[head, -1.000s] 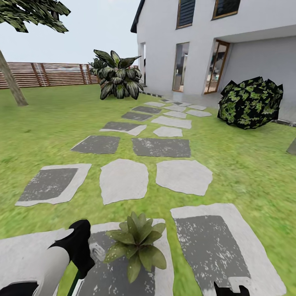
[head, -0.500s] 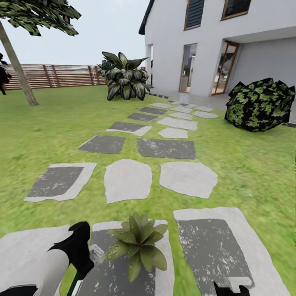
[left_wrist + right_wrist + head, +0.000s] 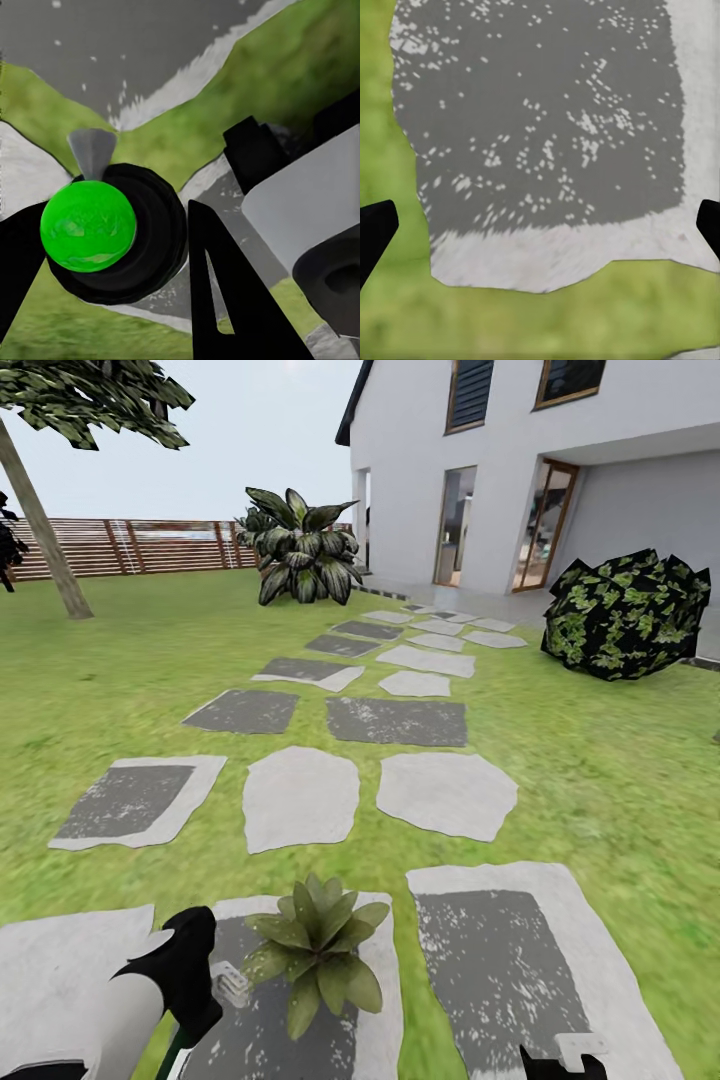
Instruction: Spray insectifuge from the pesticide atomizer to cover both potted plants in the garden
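green-topped pesticide atomizer point(image 3: 88, 225) held upright; potted plant point(image 3: 315, 947) on stepping stone point(image 3: 300, 1020).

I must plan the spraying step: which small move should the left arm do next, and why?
Probably tilt the atomizer, held in the left gripper, so its nozzle faces the potted plant and spray. The plant stands just beside that gripper on the stepping stone, so it seems within range.
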You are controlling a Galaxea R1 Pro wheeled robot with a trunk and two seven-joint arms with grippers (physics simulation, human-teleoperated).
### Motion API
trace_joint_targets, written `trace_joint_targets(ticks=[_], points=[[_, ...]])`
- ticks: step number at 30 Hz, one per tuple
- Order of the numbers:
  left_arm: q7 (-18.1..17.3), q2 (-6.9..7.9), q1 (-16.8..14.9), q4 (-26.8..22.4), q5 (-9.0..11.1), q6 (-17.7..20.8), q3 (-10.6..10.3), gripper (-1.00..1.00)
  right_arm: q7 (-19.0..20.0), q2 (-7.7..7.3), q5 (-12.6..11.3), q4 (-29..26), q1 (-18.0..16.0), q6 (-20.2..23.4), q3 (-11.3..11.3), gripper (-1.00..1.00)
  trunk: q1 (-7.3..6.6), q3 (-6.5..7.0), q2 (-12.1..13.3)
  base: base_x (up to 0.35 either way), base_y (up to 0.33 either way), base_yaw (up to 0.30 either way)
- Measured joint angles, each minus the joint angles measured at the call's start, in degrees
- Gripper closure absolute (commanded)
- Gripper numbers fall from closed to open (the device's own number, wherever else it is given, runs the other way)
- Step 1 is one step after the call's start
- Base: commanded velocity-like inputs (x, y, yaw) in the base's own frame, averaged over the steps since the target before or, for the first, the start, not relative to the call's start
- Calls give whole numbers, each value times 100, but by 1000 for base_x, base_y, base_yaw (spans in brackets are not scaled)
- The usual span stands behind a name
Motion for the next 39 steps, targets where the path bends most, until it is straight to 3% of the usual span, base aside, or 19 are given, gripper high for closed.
trace_joint_targets(ticks=[1, 5, 8, 12, 19, 39], points=[[2, 17, 10, -16, 3, 1, 18, 100, 3, 0, 0, 0, 0, 0, 0, -100, 0, 0, 0, 0, 0, 0], [108, 36, 21, -77, 4, -1, 410, 100, 1, 0, 0, -2, 0, 0, 0, -100, 0, 0, 0, 0, 0, 54], [515, 38, 28, -26, 1, -6, 498, 100, -1, 0, -1, 0, 0, 0, 0, -100, 0, 0, 0, 0, 0, 220], [687, 10, 90, 68, 35, -8, 523, 100, -1, 0, -2, 0, 0, 0, 0, -100, 0, 0, 0, 0, 0, 268], [713, -25, 101, 42, 451, -14, 517, 100, -1, 0, -1, 0, 0, 0, 0, -100, 0, 0, 0, 0, 0, 245], [723, -34, 105, 70, 566, -12, 521, 100, -10, 0, -1, 0, 0, 0, 0, -100, 0, 0, 0, 55, -118, 35]])
